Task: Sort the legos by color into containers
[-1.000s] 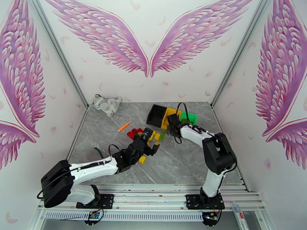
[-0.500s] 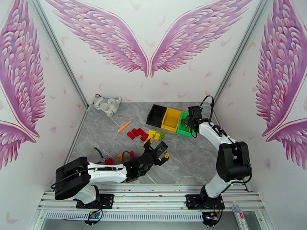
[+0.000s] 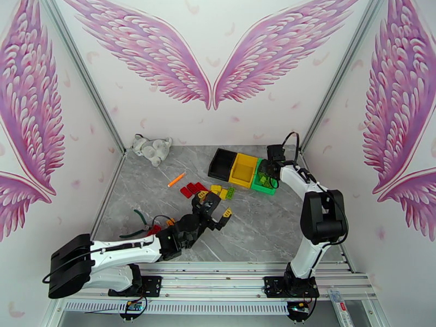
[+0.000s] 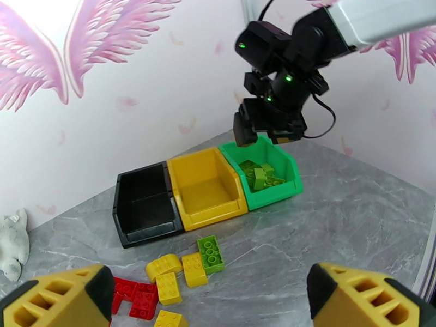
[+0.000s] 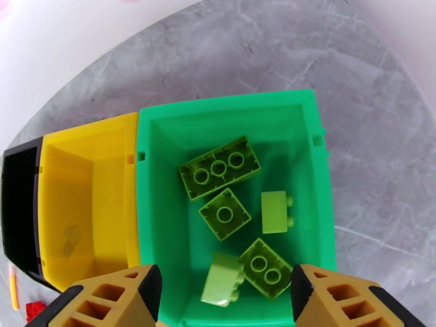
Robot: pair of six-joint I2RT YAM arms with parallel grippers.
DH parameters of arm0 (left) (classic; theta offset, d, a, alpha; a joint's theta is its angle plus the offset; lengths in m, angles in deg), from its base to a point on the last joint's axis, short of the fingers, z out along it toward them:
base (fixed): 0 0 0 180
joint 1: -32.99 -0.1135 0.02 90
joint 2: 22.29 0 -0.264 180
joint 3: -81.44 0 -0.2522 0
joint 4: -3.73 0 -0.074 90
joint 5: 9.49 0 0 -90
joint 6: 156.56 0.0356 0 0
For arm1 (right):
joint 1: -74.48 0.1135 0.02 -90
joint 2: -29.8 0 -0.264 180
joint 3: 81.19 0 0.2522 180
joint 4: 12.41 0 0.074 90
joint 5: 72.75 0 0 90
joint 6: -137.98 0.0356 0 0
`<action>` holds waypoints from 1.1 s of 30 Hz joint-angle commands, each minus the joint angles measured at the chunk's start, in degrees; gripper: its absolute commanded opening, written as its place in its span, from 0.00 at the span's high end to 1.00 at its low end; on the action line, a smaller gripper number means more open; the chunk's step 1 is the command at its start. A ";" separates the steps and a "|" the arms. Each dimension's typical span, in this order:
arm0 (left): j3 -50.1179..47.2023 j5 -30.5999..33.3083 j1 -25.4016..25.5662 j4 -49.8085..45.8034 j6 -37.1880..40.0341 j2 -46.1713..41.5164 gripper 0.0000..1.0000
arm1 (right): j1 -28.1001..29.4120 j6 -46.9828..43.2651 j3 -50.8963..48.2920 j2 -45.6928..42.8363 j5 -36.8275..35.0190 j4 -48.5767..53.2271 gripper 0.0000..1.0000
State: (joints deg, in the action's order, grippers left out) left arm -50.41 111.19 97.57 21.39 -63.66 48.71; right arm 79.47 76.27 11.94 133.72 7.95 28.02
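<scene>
Three bins are being shown side by side near the worktop's (image 4: 338,213) far edge: black bin (image 4: 122,183), yellow bin (image 4: 204,189), green bin (image 4: 272,200). Five green legos (image 5: 219,168) are lying inside the green bin. The left gripper (image 4: 210,290) and right gripper (image 5: 226,292) are being held wide, empty

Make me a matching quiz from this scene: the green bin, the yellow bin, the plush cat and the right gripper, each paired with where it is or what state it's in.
1. green bin
2. yellow bin
3. plush cat
4. right gripper

A. open, above the green bin
B. holds green bricks
C. middle of the row
D. far left corner

Pairs: 1-B, 2-C, 3-D, 4-A
</scene>
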 commanded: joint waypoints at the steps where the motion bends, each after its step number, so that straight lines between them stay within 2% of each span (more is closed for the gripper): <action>1: -1.95 -0.68 -1.23 -2.39 -3.50 -2.78 0.01 | 2.08 -1.23 -3.19 -6.29 2.01 -1.62 0.25; 5: -1.56 -2.27 -2.98 -3.82 -5.72 -2.41 0.01 | 5.17 -0.85 -7.56 -9.87 4.46 -3.97 0.19; 11: -0.45 -3.86 -4.82 -6.07 -7.73 -1.44 0.01 | 12.75 2.06 -13.20 -11.63 4.77 -7.48 0.19; 18: -0.55 -4.65 -5.18 -6.37 -7.92 -1.68 0.01 | 19.72 7.37 -16.12 -5.76 4.78 -13.24 0.22; 24: -0.47 -5.26 -5.30 -6.55 -7.83 -1.68 0.01 | 21.61 8.34 -13.41 1.33 4.03 -13.76 0.22; 33: -0.21 -6.01 -5.25 -6.63 -7.75 -1.05 0.01 | 21.84 12.39 -13.14 5.52 2.35 -16.50 0.22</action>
State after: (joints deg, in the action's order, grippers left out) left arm -51.57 106.05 92.61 15.93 -71.20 47.00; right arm 100.91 86.02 -3.16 138.09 12.10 13.93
